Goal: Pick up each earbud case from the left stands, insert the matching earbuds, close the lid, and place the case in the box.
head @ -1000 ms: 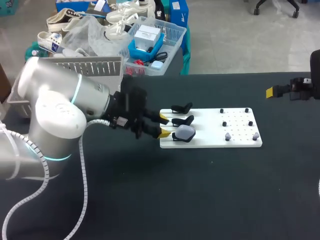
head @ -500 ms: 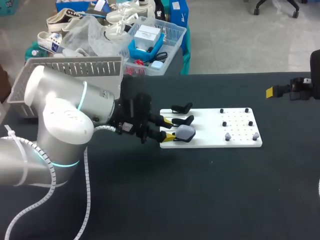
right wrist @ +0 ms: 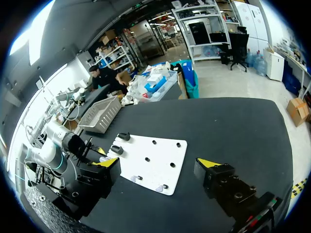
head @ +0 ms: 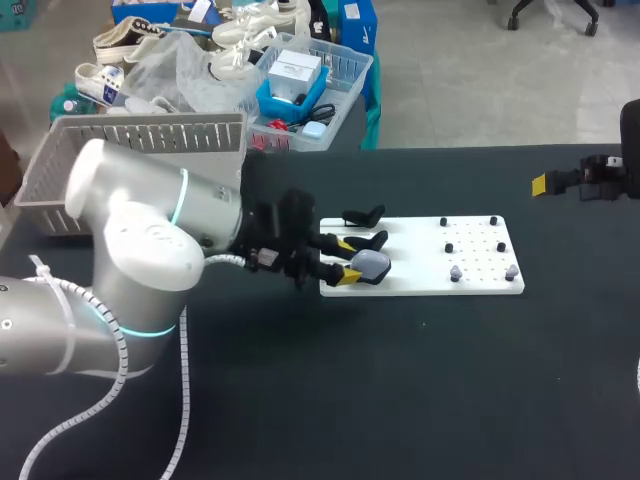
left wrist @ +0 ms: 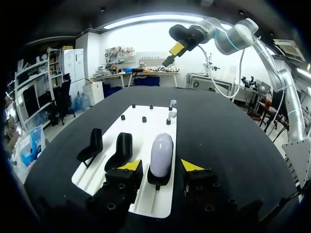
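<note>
3 black stands (head: 365, 240) line the left end of a white board (head: 480, 285) on the dark table (head: 400, 400) — the 2 farther ones bare, the nearest one carrying the grey earbud case (head: 372, 264). The left gripper (head: 348, 260) sits at that near stand, its yellow fingertips (left wrist: 130, 165) on either side of the case. The left wrist view shows a gap on each side, so the jaws stand apart around the case and grip nothing. The case stands upright in its cradle.

On the right part of the board, among black pegs (head: 448, 247), 2 small pale pieces (head: 455, 272) sit close to the near edge — probably earbuds, though they are too small to be sure.

The right gripper (head: 542, 184) hangs well apart from the board, over the far right of the table. In the right wrist view its fingers are spread wide with nothing between them.

At the far left a grey slatted basket (head: 150, 135) sits on the table.
</note>
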Action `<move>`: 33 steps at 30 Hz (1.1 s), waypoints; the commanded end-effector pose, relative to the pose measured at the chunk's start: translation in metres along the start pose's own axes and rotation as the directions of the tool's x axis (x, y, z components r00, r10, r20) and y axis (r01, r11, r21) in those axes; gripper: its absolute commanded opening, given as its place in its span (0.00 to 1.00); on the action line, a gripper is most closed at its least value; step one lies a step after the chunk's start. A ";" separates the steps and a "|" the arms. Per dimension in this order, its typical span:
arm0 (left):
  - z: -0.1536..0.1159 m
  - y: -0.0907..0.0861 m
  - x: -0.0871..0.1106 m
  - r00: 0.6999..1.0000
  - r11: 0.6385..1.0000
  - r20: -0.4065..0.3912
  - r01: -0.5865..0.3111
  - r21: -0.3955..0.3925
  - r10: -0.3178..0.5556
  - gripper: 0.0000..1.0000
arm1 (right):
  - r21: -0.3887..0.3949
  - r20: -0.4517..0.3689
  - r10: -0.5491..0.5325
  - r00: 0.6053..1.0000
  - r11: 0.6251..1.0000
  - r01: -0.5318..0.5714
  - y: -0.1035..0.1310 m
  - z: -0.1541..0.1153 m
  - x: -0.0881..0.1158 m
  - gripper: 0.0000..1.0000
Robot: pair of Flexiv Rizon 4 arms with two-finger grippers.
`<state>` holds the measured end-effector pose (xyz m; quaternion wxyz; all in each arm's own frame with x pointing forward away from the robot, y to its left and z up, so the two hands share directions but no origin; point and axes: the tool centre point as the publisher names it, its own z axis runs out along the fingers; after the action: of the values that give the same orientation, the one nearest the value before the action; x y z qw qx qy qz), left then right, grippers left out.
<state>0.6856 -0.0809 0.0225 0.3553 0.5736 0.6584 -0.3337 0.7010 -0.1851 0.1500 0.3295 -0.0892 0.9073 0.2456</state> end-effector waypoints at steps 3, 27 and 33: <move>0.005 0.003 -0.001 1.000 1.000 0.004 0.021 0.013 -0.021 0.49 | -0.005 0.000 -0.001 1.000 1.000 0.001 -0.001 0.000 0.000 1.00; 0.012 0.002 -0.003 1.000 0.999 0.009 0.025 0.033 -0.025 0.43 | -0.005 0.000 -0.001 1.000 1.000 0.001 -0.001 0.000 0.000 1.00; 0.013 0.003 -0.003 1.000 0.999 0.010 0.029 0.031 -0.029 0.39 | -0.005 0.000 -0.001 1.000 1.000 0.001 -0.001 0.000 0.000 1.00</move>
<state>0.6872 -0.0909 0.0195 0.3460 0.5673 0.6593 -0.3518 0.7010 -0.1851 0.1500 0.3295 -0.0892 0.9073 0.2456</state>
